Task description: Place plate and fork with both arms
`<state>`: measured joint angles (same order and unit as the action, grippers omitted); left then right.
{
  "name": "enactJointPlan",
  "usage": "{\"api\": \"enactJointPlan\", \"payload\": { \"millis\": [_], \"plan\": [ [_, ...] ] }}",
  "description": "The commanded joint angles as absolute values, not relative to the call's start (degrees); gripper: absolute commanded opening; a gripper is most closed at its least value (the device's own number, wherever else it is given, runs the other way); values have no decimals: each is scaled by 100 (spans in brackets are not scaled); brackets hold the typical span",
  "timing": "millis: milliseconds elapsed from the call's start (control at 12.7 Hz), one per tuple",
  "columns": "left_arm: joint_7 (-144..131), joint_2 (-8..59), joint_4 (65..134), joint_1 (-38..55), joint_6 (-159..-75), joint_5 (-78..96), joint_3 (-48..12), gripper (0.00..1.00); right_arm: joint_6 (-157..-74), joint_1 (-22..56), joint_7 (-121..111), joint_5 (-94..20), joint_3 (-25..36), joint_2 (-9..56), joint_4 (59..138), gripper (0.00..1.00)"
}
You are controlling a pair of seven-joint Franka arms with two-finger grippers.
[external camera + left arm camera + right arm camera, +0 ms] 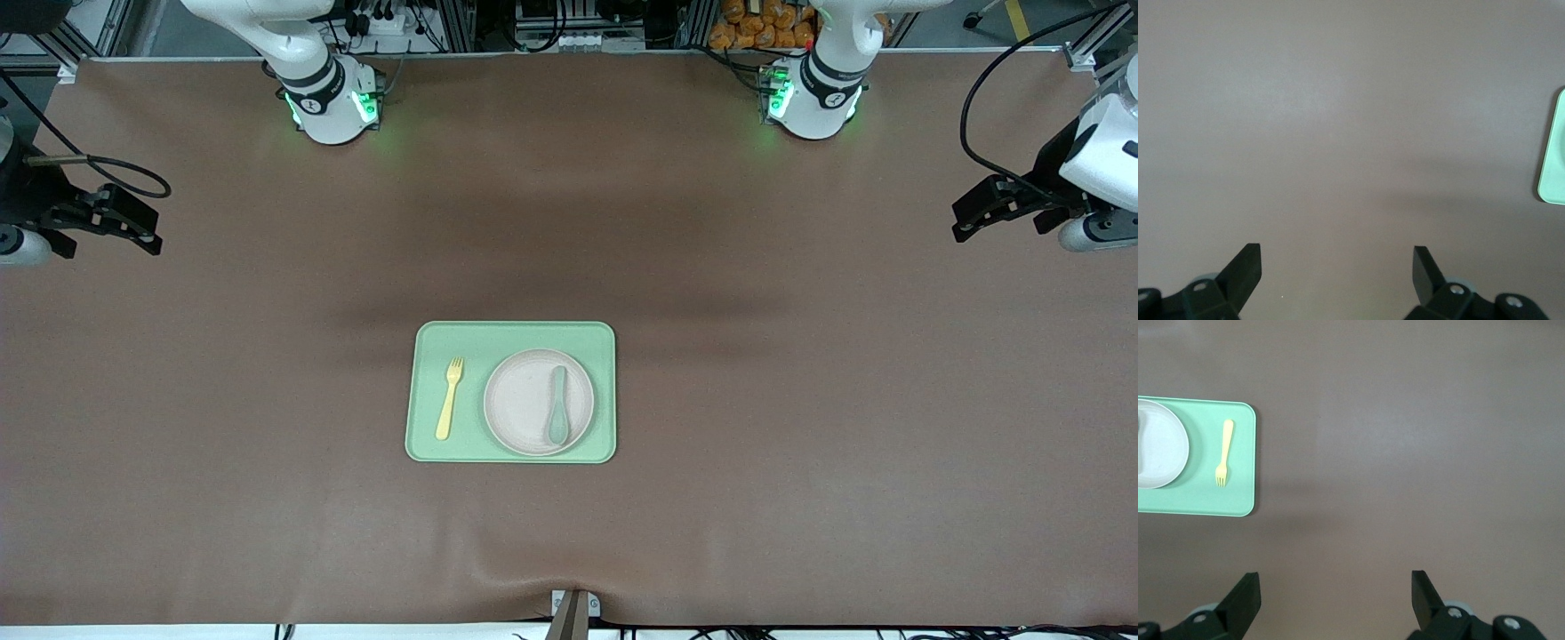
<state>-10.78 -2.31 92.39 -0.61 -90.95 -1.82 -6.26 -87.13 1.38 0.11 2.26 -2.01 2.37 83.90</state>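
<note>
Near the middle of the brown bench (800, 400), somewhat toward the front camera, lies a rectangular light-green tray (511, 336). On the tray, the round off-white plate (524, 400) occupies the half toward the left arm's end of the bench; a grey-green spoon (557, 406) rests on the plate, lengthwise, bowl end nearer the camera. Beside the plate, toward the right arm's end and apart from its rim, the pale-yellow fork (449, 398) lies flat on the tray, tines pointing away from the camera.

Both arms wait at the bench ends, well apart from the tray. Right gripper (133, 227): raised over bare bench at the right arm's end; its wrist view shows the two fingers (1245, 593) spread wide with nothing between them, and the tray, plate and fork at a distance. Left gripper (973, 213): raised over bare bench at the left arm's end; its wrist view shows fingers (1245, 263) likewise spread and empty, with only a corner of the tray in sight. Neither gripper touches plate or fork.
</note>
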Motion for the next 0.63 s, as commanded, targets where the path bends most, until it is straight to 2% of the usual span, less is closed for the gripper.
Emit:
{"api": "enactJointPlan", "payload": {
  "millis": [0,157,551],
  "plan": [
    [-984,-325,9237,-88,-8965,-167,-659,100,-8543,132,-79,149,-202,168,8349,100],
    [-993,-316,9159,-88,-8930,-167,-659,100,-8534,132,-79,176,-211,-43,8516,100],
    [-1002,-290,9070,-62,-8851,-167,-659,100,-8569,114,-53,316,-220,185,8147,100]
  ]
}}
